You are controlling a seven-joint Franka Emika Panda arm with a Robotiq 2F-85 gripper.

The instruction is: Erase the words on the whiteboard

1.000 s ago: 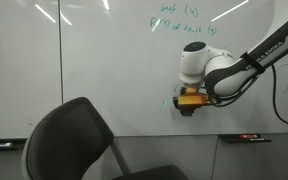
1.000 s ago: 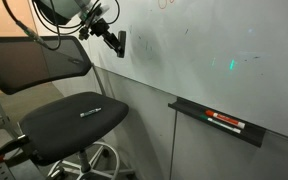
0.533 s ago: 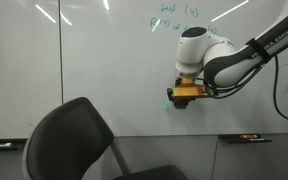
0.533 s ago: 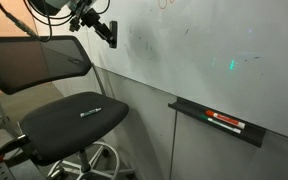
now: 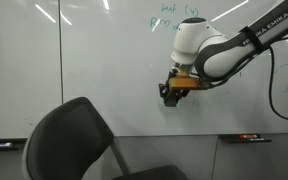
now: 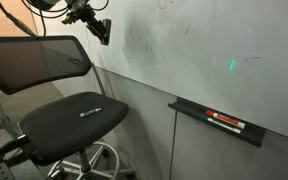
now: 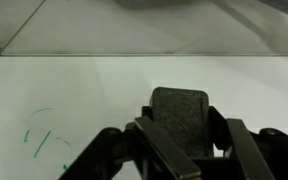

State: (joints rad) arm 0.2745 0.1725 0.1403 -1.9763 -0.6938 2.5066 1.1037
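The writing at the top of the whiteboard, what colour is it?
Teal-green; the writing shows best in an exterior view.

A black office chair (image 6: pixel 69 125) has a marker lying on its seat.

This looks like an office or meeting room: a glossy whiteboard (image 5: pixel 94 80) made of panels covers the upper part of the wall behind the jaws, with teal handwriting (image 5: pixel 181 12) just above them. A black mesh-backed swivel chair (image 6: pixel 54 95) on a wheeled base stands below the jaws. A narrow ledge (image 6: pixel 184 108) holding markers (image 6: pixel 224 122) sits on the board lower down, off to one side of them.
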